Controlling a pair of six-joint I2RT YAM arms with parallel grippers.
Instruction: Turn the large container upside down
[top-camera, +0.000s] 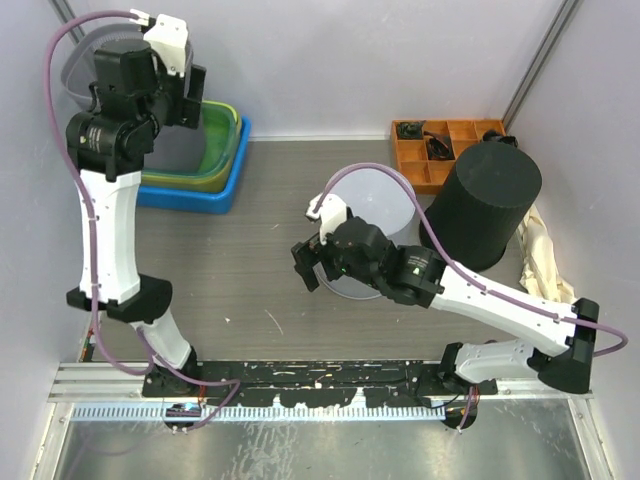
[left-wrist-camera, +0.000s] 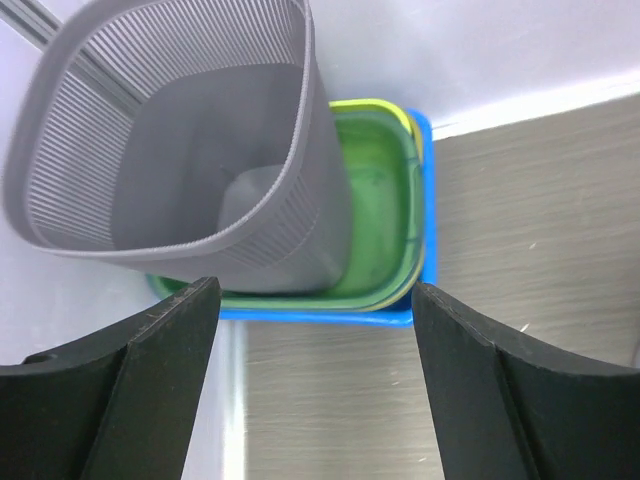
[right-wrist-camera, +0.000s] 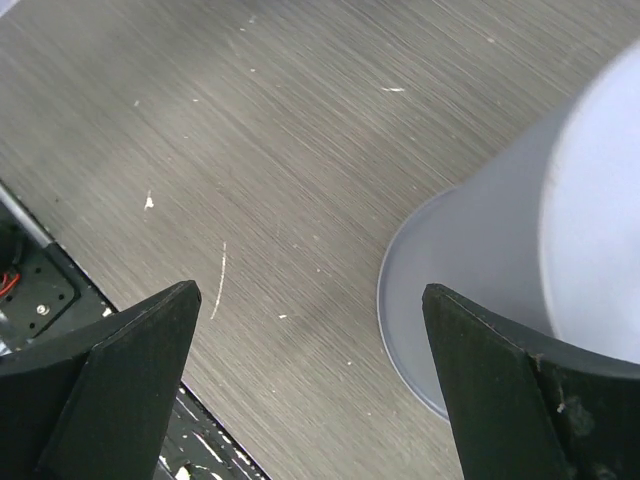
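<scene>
A pale translucent round container (top-camera: 378, 205) stands on the table centre, with a smaller round end (top-camera: 350, 285) near my right gripper; it also shows at the right of the right wrist view (right-wrist-camera: 520, 260). My right gripper (top-camera: 312, 265) is open and empty, just left of that end and above the table (right-wrist-camera: 310, 295). A large black cylindrical container (top-camera: 490, 205) stands closed-end up at the right. A grey ribbed bin (left-wrist-camera: 190, 150) stands upright in a green tub. My left gripper (top-camera: 195, 95) is open and empty, high above that bin (left-wrist-camera: 315, 285).
The green tub (top-camera: 225, 140) sits nested in a blue tub (top-camera: 200, 195) at the back left. An orange compartment tray (top-camera: 440, 145) with small dark parts is at the back right. A crumpled beige cloth (top-camera: 545, 260) lies beside the black container.
</scene>
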